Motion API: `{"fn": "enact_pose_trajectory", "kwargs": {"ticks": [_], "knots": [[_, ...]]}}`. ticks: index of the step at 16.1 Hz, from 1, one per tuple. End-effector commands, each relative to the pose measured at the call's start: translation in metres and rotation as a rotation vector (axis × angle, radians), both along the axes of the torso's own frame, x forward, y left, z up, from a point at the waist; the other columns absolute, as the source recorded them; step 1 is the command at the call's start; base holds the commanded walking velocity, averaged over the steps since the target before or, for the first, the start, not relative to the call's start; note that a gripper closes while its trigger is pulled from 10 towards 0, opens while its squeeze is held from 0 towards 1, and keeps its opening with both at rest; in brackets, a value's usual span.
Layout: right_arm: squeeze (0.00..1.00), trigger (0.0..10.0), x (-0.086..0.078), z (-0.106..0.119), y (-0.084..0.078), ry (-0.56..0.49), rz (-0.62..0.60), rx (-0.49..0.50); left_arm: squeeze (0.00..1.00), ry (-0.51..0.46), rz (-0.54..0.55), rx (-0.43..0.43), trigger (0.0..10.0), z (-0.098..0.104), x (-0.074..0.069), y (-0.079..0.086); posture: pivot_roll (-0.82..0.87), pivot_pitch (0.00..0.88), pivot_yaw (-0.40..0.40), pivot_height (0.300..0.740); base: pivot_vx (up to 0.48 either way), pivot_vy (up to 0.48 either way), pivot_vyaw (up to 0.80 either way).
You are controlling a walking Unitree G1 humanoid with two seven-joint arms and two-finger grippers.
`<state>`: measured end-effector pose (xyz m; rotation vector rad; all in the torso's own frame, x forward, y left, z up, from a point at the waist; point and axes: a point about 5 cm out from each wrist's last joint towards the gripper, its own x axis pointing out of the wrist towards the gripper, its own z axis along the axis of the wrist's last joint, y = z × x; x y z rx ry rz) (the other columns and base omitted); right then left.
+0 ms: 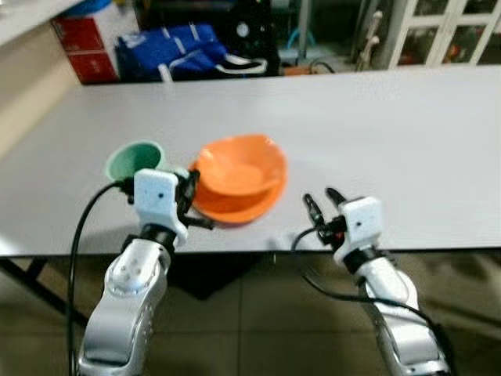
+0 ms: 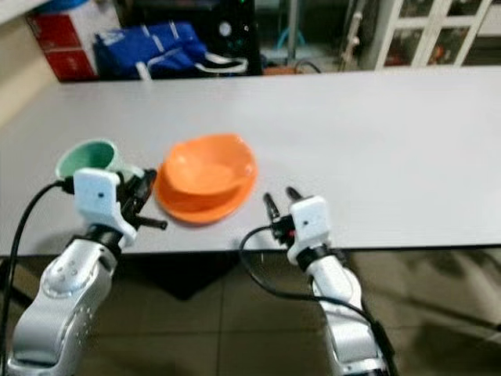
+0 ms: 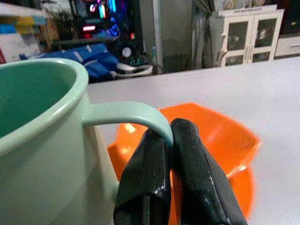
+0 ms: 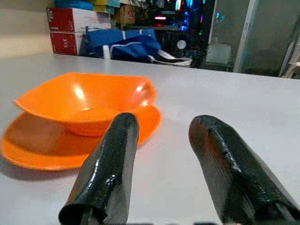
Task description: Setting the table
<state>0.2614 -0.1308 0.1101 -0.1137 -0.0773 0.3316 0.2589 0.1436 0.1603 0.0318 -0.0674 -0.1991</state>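
**Mug pinched by its handle, bowl set on plate**

Eye views: the left gripper (image 1: pixel 190 197) grips a green mug (image 1: pixel 135 160) near the table's (image 1: pixel 391 133) near edge, just left of an orange bowl (image 1: pixel 239 167) sitting on an orange plate (image 1: pixel 235 207).

Left wrist: fingers (image 3: pixel 197 173) clenched around the mug handle (image 3: pixel 129 115).

Right wrist: right gripper (image 4: pixel 161 136) spread apart, holding nothing, right of the plate.

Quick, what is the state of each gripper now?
Left gripper: shut on the green mug handle.
Right gripper: open, holding nothing.
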Motion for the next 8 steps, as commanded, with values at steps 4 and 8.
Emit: {"fn": "enact_pose_trajectory", "kwargs": {"ticks": [4, 8], "knots": [[0.00, 10.0, 0.002, 0.004, -0.003, -0.020, -0.016, -0.011, 0.00, -0.040, -0.011, 0.030, 0.0, 0.011, 0.007, -0.001, -0.17, 0.000, 0.117, 0.740, 0.000, -0.449, 0.00], [0.00, 10.0, 0.002, 0.004, -0.003, -0.023, -0.023, -0.008, 0.00, -0.045, 0.002, 0.015, 0.0, 0.014, 0.015, 0.006, -0.18, 0.000, 0.121, 0.740, 0.000, -0.437, 0.00]]}}
